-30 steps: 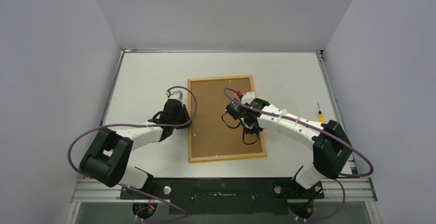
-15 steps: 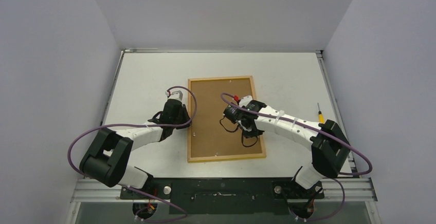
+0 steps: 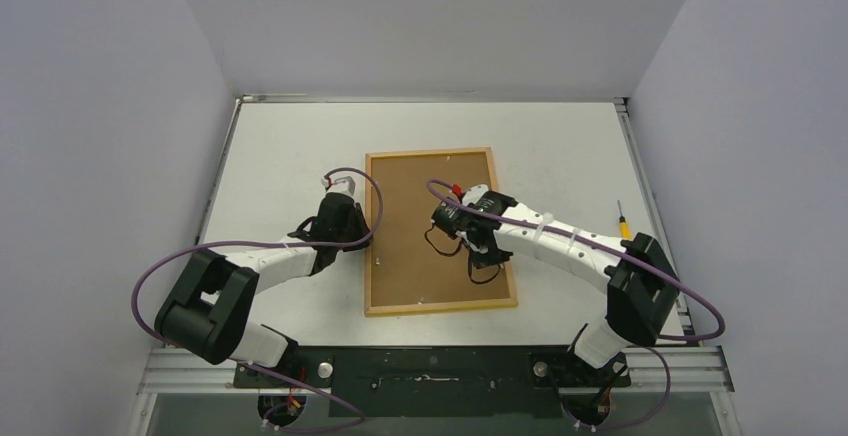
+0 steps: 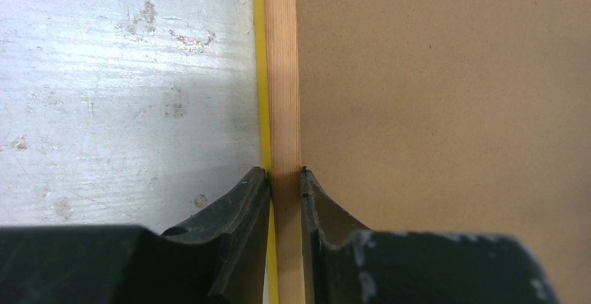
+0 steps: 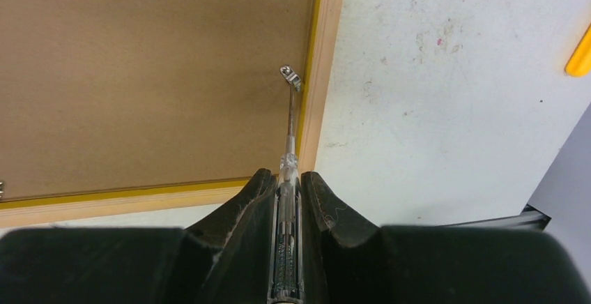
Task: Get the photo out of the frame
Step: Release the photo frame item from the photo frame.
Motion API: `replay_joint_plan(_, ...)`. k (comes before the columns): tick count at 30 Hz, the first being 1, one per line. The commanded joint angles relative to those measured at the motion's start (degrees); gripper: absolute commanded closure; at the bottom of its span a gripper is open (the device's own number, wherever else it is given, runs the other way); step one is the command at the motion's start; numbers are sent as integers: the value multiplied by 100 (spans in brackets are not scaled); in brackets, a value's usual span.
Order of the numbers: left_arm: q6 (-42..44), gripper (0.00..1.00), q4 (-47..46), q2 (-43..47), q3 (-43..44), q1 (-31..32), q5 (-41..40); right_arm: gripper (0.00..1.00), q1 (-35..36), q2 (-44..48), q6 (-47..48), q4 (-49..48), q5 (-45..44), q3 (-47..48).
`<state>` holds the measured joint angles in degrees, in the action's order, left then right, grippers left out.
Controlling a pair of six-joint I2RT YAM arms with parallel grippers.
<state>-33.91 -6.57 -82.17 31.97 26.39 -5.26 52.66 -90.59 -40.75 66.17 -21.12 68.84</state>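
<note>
The frame [image 3: 412, 256] lies face down, its brown fibreboard backing [image 4: 446, 95] up. The photo is hidden under the backing. My left gripper [image 3: 364, 241] is shut on the frame's left wood rim [image 4: 282, 74], with a yellow strip of the front showing beside it; the gripper [image 4: 284, 173] has one finger on each side. My right gripper [image 3: 487, 259] is shut on a clear-handled screwdriver [image 5: 286, 248]. In the right wrist view the gripper [image 5: 286, 176] holds it so the shaft reaches a small metal tab [image 5: 290, 76] by the frame's right rim [image 5: 327, 53].
A small yellow-handled screwdriver [image 3: 623, 224] lies on the table right of the frame, and its handle shows in the right wrist view [image 5: 580, 56]. Grey walls close in the table on the left, back and right. The white tabletop [image 3: 290, 156] is scuffed.
My right wrist has shifted a little to the left over the backing with the screwdriver in it. The left arm and the frame have stayed put.
</note>
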Motion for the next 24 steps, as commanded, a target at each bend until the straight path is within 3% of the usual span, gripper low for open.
replay_joint_plan(1,-20,82,-134,79,167,-82,-19,95,-42,149,139,-76,169,459)
replay_joint_plan(8,-6,82,-158,113,143,-81,16,95,-358,339,377,-479,710,476)
replay_joint_plan(24,-12,82,-185,143,121,-79,42,95,-494,511,234,-347,300,-51)
